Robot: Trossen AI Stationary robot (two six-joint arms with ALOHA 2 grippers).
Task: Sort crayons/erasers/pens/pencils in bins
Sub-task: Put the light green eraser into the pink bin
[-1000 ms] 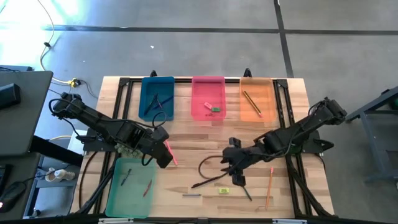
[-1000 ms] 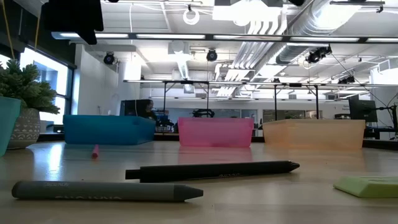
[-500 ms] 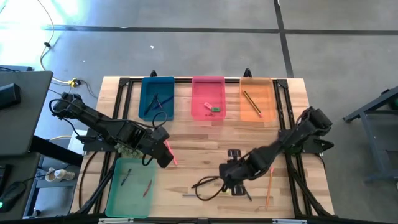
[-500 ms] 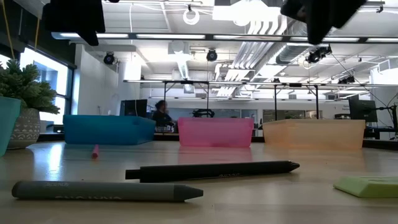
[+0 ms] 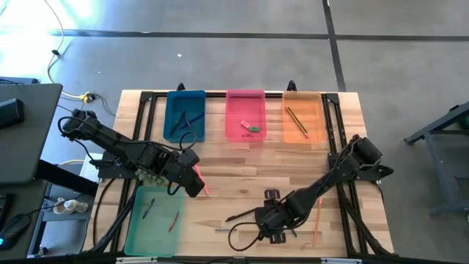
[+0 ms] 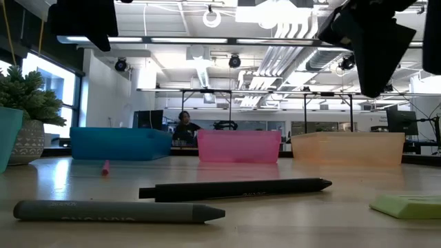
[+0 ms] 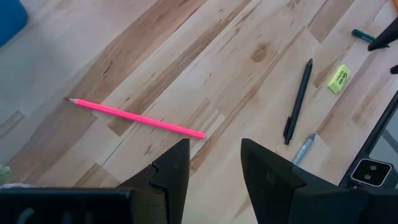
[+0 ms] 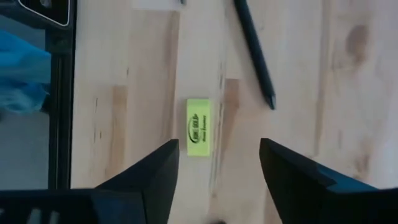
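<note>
- The right gripper (image 5: 272,222) hangs over the near part of the table (image 5: 227,165), its fingers (image 8: 155,180) spread wide and empty, with a yellow-green eraser (image 8: 198,134) lying on the wood just ahead of them.
- A black pen (image 8: 254,53) lies just beyond that eraser, apart from it; in the low view the same pen (image 6: 234,189) lies behind a dark grey crayon (image 6: 117,211).
- An orange pencil (image 5: 318,220) lies beside the right arm, toward the table's right edge.
- The left gripper (image 5: 192,181) hovers at the table's left-middle, its fingers (image 7: 171,171) parted by a narrow gap and holding nothing.
- A pink pencil (image 7: 134,116) lies flat just in front of them.
- The blue bin (image 5: 185,116), pink bin (image 5: 245,115) and orange bin (image 5: 303,116) stand in a row at the far edge; the orange bin holds one pencil, the pink one two small erasers.
- The light green bin (image 5: 153,220) sits at the near left, two short sticks inside.
</note>
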